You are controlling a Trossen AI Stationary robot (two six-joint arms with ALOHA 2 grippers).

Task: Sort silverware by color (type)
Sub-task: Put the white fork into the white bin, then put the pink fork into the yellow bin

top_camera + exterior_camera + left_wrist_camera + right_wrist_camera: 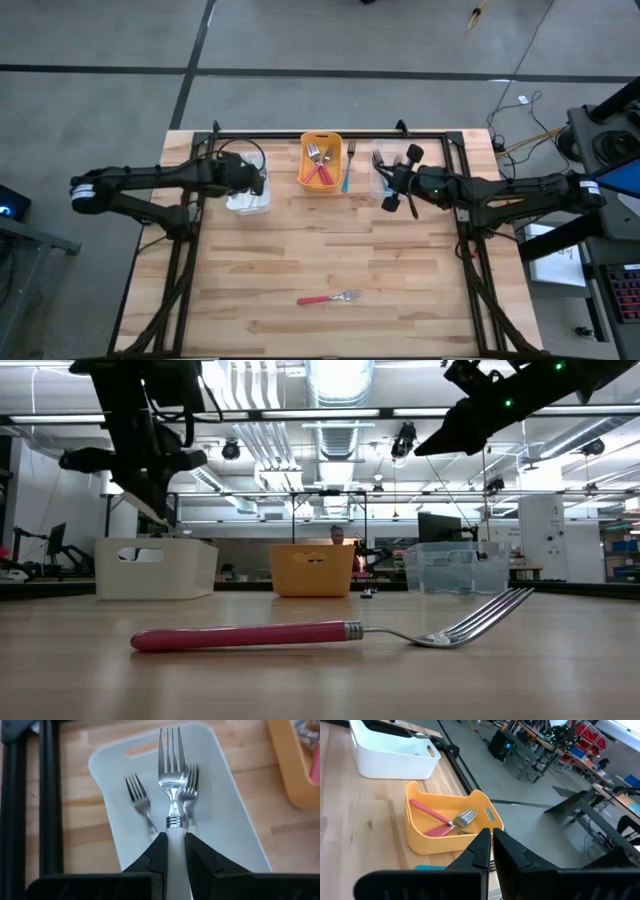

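Because white-handled pieces belong together, the left gripper (174,851) hangs over the white bin (227,810), its fingers clamped on a white-handled fork (171,767) above two forks already inside. The right gripper (491,847) waits with fingers pressed together, empty, over the clear bin. One red-handled fork (328,298) lies alone mid-table, likely next.

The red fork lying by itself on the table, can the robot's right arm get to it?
Probably yes. The red fork lies alone on bare wood with nothing on or beside it. The right gripper, its fingers shut and empty, hangs by the clear bin, so it must travel across the table first.
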